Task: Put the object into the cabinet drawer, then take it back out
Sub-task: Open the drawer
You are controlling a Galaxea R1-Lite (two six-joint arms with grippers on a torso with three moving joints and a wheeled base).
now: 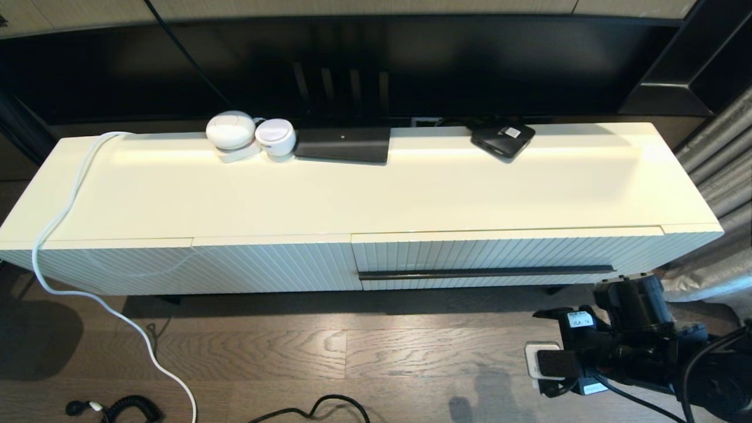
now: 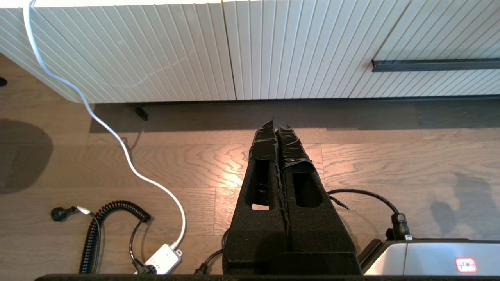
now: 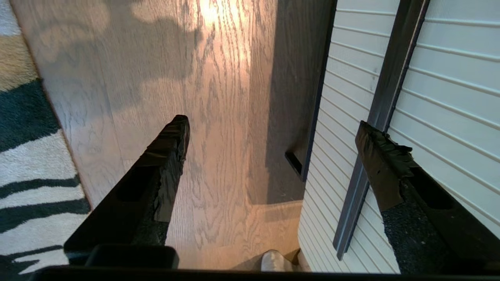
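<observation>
The cabinet drawer (image 1: 505,251) is pushed in flush, its white ribbed front carrying a long black bar handle (image 1: 486,272). My right gripper (image 1: 546,343) hovers low in front of the handle's right end, pointing nearly straight down. In the right wrist view this gripper (image 3: 271,123) is open and holds nothing, and one of its fingers (image 3: 384,164) lies just in front of the handle (image 3: 390,89). My left gripper (image 2: 275,125) is shut and empty, parked over the floor before the cabinet. No gripper holds the object, and I cannot tell which thing it is.
On the cabinet top at the back stand two round white devices (image 1: 249,136), a flat black box (image 1: 343,144) and a small black box (image 1: 502,138). A white cable (image 1: 64,235) hangs down to the floor. A coiled black cord (image 2: 105,226) and a striped rug (image 3: 23,164) lie on the floor.
</observation>
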